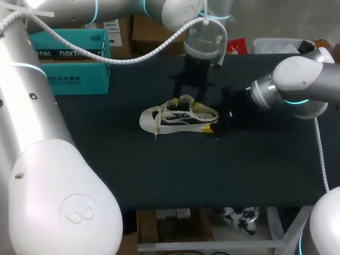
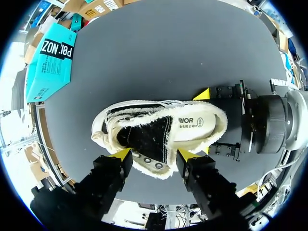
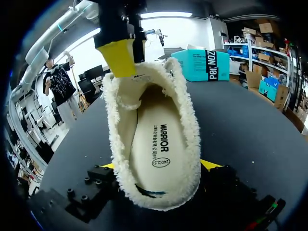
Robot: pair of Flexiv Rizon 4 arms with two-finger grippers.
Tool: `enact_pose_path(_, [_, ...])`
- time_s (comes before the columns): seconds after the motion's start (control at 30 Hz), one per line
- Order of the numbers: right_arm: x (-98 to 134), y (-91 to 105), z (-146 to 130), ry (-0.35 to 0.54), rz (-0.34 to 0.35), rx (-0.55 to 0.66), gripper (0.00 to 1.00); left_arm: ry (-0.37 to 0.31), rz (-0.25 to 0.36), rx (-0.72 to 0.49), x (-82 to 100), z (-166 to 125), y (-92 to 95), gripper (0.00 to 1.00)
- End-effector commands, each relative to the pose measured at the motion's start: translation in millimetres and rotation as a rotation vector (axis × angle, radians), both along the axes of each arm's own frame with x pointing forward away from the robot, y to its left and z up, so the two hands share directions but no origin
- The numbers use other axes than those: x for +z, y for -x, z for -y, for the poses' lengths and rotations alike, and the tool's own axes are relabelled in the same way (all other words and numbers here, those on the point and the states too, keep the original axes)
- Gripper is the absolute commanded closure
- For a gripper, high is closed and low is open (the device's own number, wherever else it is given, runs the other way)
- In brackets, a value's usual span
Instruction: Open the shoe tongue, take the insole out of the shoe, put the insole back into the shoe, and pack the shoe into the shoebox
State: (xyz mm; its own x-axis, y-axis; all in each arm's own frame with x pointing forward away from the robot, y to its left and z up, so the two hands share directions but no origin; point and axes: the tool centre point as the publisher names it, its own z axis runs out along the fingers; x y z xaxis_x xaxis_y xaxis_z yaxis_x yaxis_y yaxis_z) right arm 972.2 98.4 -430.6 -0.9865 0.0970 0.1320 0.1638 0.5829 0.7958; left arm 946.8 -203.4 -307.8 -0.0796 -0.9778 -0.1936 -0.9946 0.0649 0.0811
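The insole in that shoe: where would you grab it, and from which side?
Probably the insole's heel end, from above: it lies bare in the shoe's open collar, while its toe end is hidden further in. It lies flat, so the jaws must pinch its rear edge.

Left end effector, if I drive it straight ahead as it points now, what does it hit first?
The shoe: the left end effector points down at its fleece-edged eyelet flap, between the open fingers. Contact looks near, though depth is unclear.

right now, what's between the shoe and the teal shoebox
Nothing: only bare table lies between the shoe and the shoebox, clearest in the left wrist view.
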Motion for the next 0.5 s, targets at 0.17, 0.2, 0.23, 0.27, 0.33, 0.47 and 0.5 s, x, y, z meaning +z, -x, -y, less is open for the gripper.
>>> enact_pose_path(0.17, [-9,1.3,-3,-0.003,-0.002,0.001,1.00,-0.060,-0.010,0.021,-6.5,2,-6.7,0.60])
enact_pose_path(0.2, [-9,1.3,-3,-0.003,-0.002,0.001,1.00,-0.066,-0.007,0.028,-7.2,1,-7.2,0.63])
enact_pose_path(0.23, [-9,1.3,-3,-0.003,-0.002,0.001,1.00,-0.071,-0.004,0.033,-8.0,1,-8.2,0.67])
enact_pose_path(0.27, [-9,1.3,-3,-0.003,-0.002,0.001,1.00,-0.071,0.001,0.042,-8.7,0,-9.4,0.73])
enact_pose_path(0.33, [-9,1.3,-3,-0.003,-0.002,0.001,1.00,-0.066,0.008,0.051,-9.1,-1,-10.8,0.80])
enact_pose_path(0.47, [-9,1.3,-3,-0.003,-0.002,0.001,1.00,-0.014,0.029,0.063,-2.1,-8,-10.3,1.00])
enact_pose_path(0.5, [-9,1.3,-3,-0.003,-0.002,0.001,1.00,-0.002,0.037,0.066,-0.2,-11,-9.5,1.00])
